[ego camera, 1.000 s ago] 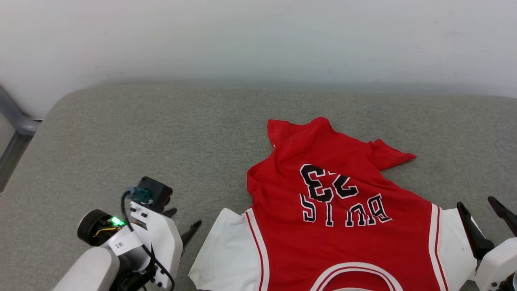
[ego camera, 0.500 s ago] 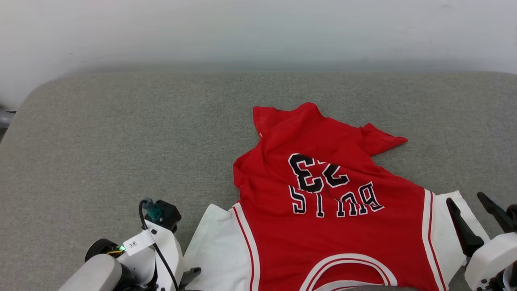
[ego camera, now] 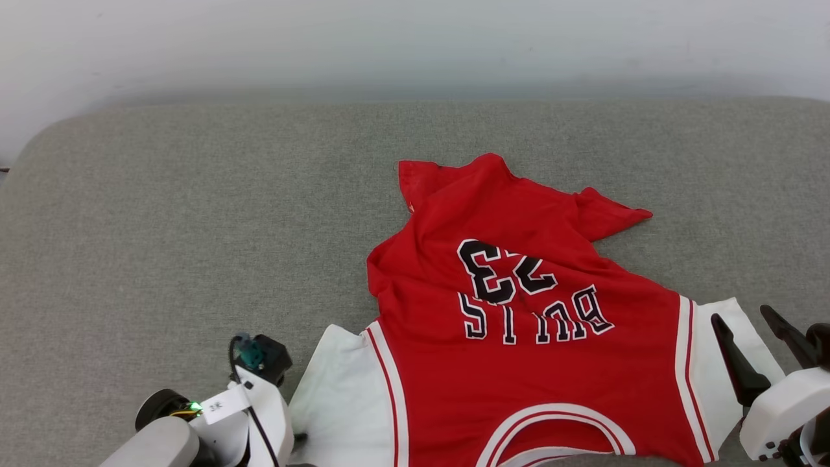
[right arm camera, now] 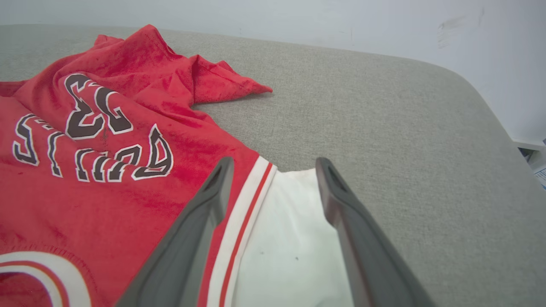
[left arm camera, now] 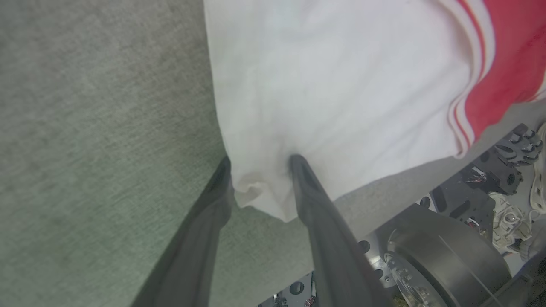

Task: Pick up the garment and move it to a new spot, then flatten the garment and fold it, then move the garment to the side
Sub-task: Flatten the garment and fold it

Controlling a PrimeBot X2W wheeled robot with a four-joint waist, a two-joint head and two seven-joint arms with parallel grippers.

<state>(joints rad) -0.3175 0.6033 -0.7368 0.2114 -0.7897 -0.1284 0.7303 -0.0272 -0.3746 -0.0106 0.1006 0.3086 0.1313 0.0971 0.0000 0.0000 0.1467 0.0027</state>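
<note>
Near the front edge of the cushion (ego camera: 194, 194) the garment (ego camera: 532, 376) lies lettering up. Your left gripper (left arm camera: 261, 162) straddles one sleeve (left arm camera: 320, 85) at its corner, cloth bunched between the jaws; can't tell if it's pinched. Right gripper (right arm camera: 274, 162) hangs spread over the other sleeve (right arm camera: 290, 247), probably for a two-corner lift.

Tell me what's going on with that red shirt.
A two-armed robot is getting hold of the red jersey, which lies lettering-up on a grey padded surface, collar toward the robot and its far end rumpled. The left hand has its fingers either side of the corner of one white sleeve, jaws apart with cloth bunched between them. The right hand is open over the other white sleeve. Nothing is lifted or folded yet.
</note>
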